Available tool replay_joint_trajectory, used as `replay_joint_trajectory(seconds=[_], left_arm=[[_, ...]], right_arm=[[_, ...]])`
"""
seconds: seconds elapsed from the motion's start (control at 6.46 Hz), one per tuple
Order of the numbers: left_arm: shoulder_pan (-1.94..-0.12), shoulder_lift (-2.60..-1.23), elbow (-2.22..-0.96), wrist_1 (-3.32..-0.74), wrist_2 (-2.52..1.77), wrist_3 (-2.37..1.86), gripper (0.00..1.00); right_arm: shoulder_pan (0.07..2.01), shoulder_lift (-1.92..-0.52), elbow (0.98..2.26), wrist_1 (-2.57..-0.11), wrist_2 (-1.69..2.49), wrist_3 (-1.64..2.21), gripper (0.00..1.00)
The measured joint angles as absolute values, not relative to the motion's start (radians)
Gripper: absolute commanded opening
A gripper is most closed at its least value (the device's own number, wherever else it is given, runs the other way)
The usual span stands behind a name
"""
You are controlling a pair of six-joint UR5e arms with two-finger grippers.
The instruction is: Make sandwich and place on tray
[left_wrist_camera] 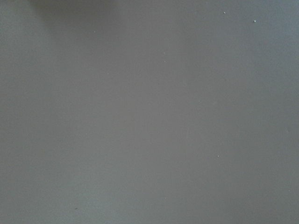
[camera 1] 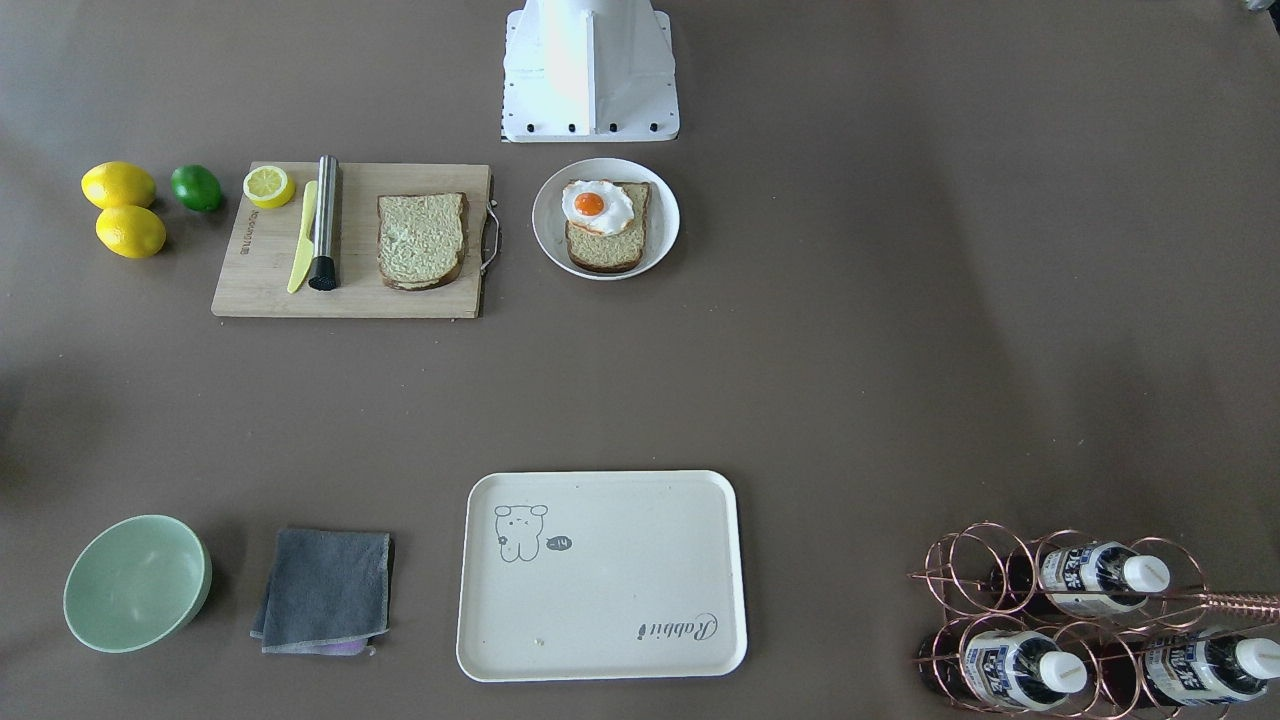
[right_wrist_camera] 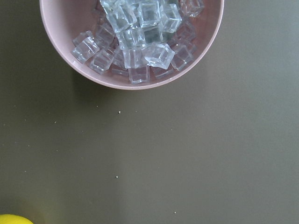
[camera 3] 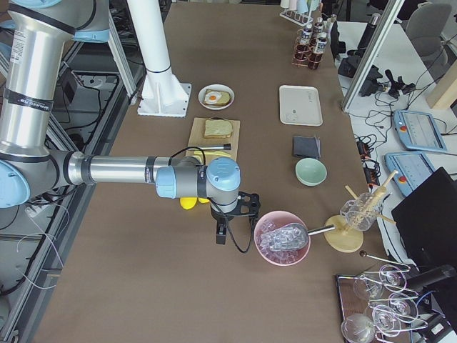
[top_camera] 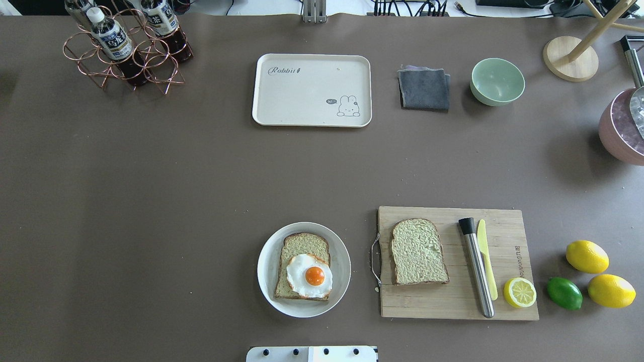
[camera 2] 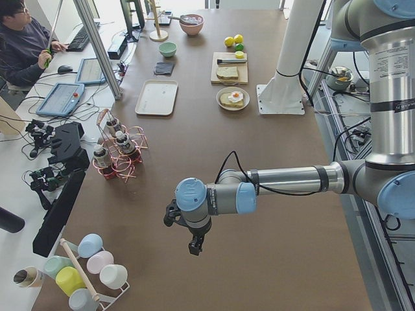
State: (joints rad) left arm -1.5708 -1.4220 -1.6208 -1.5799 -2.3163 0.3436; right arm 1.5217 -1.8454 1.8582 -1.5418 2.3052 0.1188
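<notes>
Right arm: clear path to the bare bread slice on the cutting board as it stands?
Likely yes. The right tool hangs raised beside the ice bowl; the bread slice lies uncovered on the cutting board, with only low things between.

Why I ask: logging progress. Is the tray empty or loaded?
Empty. The tray shows only its printed drawing and script; one bread slice lies on the cutting board, the other slice, under the egg, on the plate.
</notes>
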Motion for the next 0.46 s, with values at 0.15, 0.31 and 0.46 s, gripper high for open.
replay_joint_trajectory(seconds=[0.15,0.31,0.46], left_arm=[[-1.571,-1.422,-1.621,-1.58,-2.316,0.344,0.98],[-1.571,-1.422,-1.622,-1.58,-2.316,0.344,0.98],[-1.571,-1.422,-1.622,-1.58,-2.316,0.344,0.98]], right_arm=[[1.522,-1.848,1.858,-1.545,2.282,0.119,1.0],[1.522,-1.851,1.858,-1.546,2.256,0.12,1.0],[1.522,-1.854,1.858,-1.546,2.244,0.119,1.0]])
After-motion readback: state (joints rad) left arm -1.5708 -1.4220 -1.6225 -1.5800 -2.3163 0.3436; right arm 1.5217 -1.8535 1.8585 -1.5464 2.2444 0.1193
